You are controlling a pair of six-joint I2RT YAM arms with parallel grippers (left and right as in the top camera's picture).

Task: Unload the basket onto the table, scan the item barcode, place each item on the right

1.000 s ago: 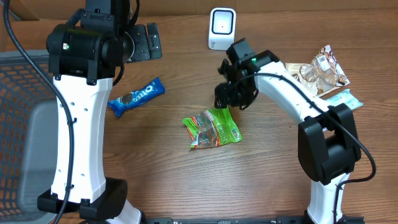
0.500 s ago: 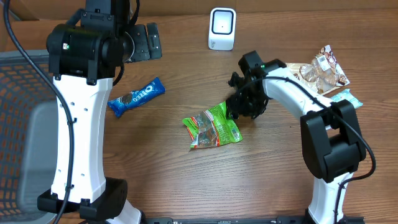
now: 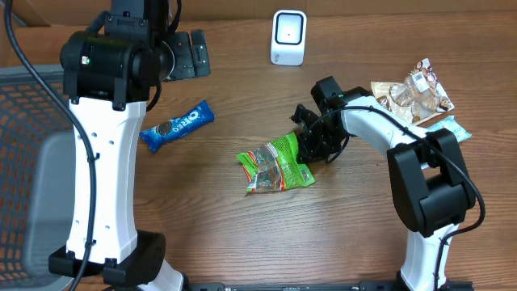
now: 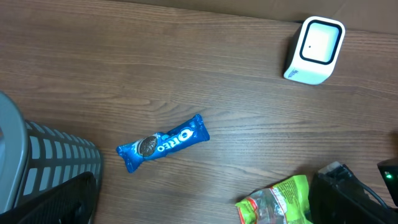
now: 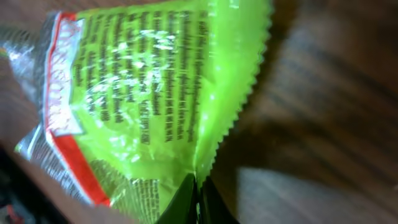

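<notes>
Since a second ago the right end effector (image 3: 305, 149) has swung away from the barcode scanner (image 3: 288, 37), come down to the green snack packet (image 3: 276, 167) and closed.

The packet lies flat on the desk (image 3: 242, 234) near its centre, well apart from the scanner. In the right wrist view the fingertips are pressed together on the packet's serrated seam at its right edge. The left end effector (image 3: 194, 52) stands spread, idle above the Oreo pack (image 3: 177, 126). Assessment: the packet is a light, thin, glossy film, soft and crinkly, likely to sag and slip. The crimped seam is its stiffest part and the soundest place to hold. A grip that close to the edge may tear loose on lifting, and the hanging film may fold over the barcode.
</notes>
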